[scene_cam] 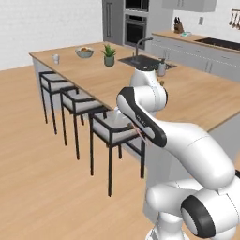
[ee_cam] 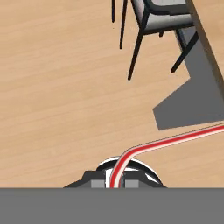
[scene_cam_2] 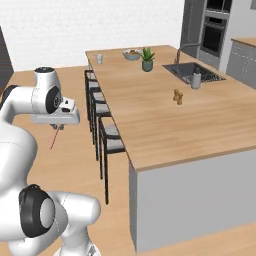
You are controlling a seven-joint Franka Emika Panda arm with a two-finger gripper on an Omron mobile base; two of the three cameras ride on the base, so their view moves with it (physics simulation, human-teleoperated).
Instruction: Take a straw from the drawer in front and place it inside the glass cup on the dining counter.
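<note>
Fingers of your gripper are pinched on the straw, which rises from between them, bends and runs off to one side over the wood floor. Below the fingers in the right base view you see its thin red line hanging down. Your glass cup stands far beyond the fingers, at the distant corner of the dining counter, well apart from the fruit bowl and the potted plant. Black stools line the counter's edge. You can read no lettering anywhere.
</note>
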